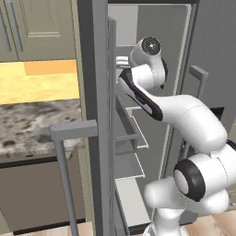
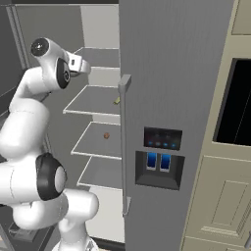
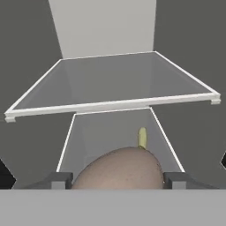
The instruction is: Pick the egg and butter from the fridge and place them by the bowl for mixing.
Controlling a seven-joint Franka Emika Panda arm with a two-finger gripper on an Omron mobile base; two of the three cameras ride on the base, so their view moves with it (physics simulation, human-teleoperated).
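On my left stands the open door of the tall grey fridge (image 2: pixel 171 73). My end effector (image 3: pixel 119 181) reaches inside it, its two dark fingertips (image 3: pixel 62 180) set at a middling width and closed on the brownish-tan rounded egg (image 3: pixel 119 170). Past the egg, slightly to the right and below me, the slim pale yellow butter stick (image 3: pixel 142 137) lies on a grey shelf (image 3: pixel 88 132). Further down, a small brown rounded thing (image 2: pixel 106 136) rests on a lower shelf.
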